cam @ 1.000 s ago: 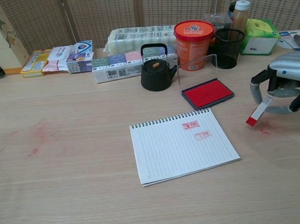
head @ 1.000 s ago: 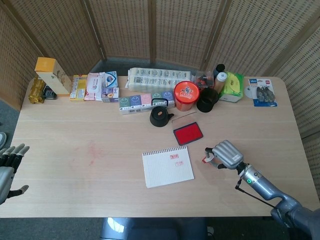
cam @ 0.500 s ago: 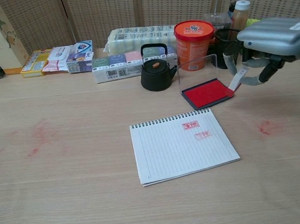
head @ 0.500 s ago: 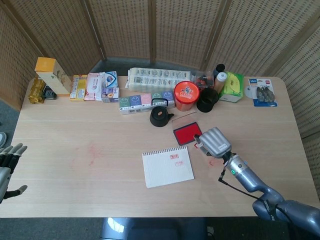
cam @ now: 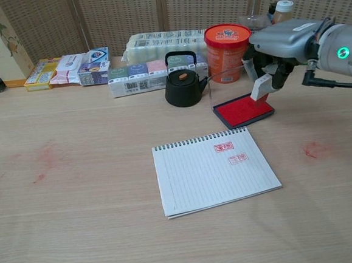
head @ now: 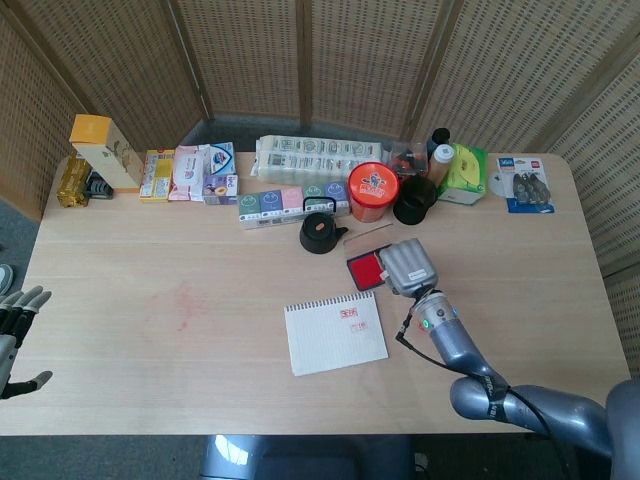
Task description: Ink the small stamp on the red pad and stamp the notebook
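My right hand (cam: 282, 44) (head: 407, 266) hangs over the red ink pad (cam: 243, 110) (head: 364, 268) and holds the small white stamp (cam: 260, 87) pointing down, its tip just above the pad's right part. Whether the tip touches the ink I cannot tell. The spiral notebook (cam: 214, 169) (head: 335, 334) lies open in front of the pad, with two red stamp marks near its top right corner. My left hand (head: 17, 325) sits at the far left table edge, fingers apart, holding nothing.
A black teapot (cam: 183, 81), an orange tub (cam: 226, 43) and a black cup (cam: 268, 56) stand right behind the pad, next to a clear lid leaning on it. Boxes and packets line the back edge. Red ink smears mark the table (cam: 312, 150) (cam: 47, 157).
My right hand has carried the stamp from the table's right side, leftward and away from me, to over the red pad. The left hand stayed put.
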Available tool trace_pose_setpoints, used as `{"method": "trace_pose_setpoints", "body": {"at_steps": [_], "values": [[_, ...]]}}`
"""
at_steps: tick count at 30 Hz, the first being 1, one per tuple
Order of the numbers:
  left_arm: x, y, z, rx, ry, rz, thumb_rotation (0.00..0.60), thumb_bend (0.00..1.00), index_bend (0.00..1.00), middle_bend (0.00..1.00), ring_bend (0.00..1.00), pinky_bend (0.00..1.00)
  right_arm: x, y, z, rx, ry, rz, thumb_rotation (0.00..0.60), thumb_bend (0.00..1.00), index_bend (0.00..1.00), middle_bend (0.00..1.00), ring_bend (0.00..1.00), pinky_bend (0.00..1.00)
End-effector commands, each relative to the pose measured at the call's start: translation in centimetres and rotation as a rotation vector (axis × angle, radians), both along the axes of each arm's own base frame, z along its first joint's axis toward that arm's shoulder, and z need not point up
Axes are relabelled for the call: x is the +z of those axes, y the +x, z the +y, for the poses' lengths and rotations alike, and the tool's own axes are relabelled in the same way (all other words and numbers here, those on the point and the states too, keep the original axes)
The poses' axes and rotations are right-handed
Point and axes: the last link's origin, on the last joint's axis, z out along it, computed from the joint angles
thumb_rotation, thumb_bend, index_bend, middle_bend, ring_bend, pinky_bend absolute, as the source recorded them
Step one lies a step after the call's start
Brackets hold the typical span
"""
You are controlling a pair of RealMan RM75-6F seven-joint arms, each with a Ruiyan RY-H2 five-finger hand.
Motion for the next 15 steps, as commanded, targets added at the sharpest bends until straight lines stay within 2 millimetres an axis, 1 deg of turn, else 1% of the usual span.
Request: {"method": "trace_pose_setpoints", "body": {"at_steps": [1,7,15], "values": [[0.0,0.0,0.1,0.0,-0.002,0.0,0.6,0.0,0.0,0.0,0.0,0.0,-1.0,1.8,-0.6,-0.028,-0.015,0.004,0.6,0.47,0.62,0.95,1.0,1.0],[0.1,-0.1,0.1,0.005,-0.002,-0.006,0.6,0.0,0.0,0.0,0.0,0.0,-1.6,2.9,-1.3,-0.063,-0.036,0.021,0.6,0.47,0.62,0.95,1.0,1.0],[0.1,-0.2,0.2,0.005,-0.011,-0.007,0.6,0.0,0.0,0.0,0.0,0.0,-2.3,3.7,-1.7,-0.099,-0.047,0.015,0.6,0.48,0.62,0.95,1.0,1.0]]}}
